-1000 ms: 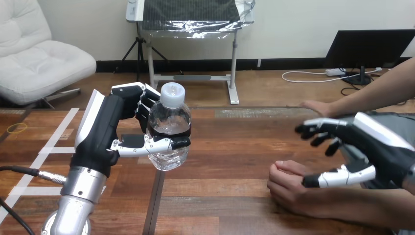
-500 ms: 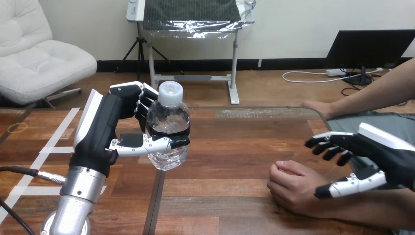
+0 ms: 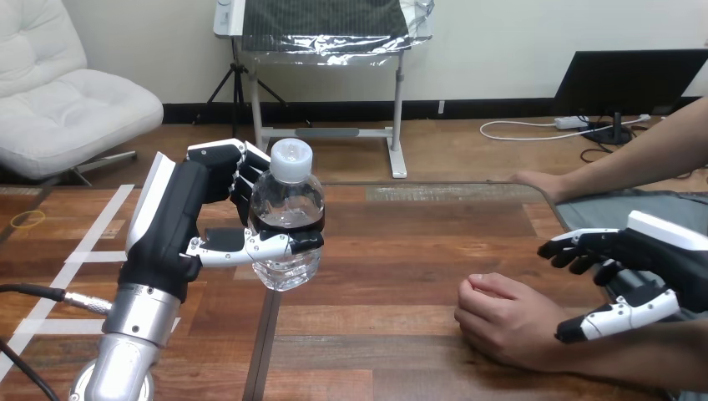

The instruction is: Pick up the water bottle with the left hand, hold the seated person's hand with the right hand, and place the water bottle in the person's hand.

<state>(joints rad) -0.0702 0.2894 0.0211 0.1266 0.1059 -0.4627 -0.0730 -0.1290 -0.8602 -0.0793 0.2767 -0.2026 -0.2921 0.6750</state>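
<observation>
We saw our left hand point(image 3: 179, 221) stay curled round the water bottle point(image 3: 286, 219), upright above the worktop point(image 3: 392, 242). Our right hand point(image 3: 655, 263), fingers spread wide, had drawn back rightward from the person's nearer hand point(image 3: 497, 322), a fist resting on the wood.

your bottle point(image 3: 286, 219) is clear glossy plastic with a white cap point(image 3: 293, 160); the table point(image 3: 401, 242) is smooth, grained wood; your left hand point(image 3: 178, 219) looks matt black plastic, its forearm point(image 3: 134, 322) brushed metal.
</observation>
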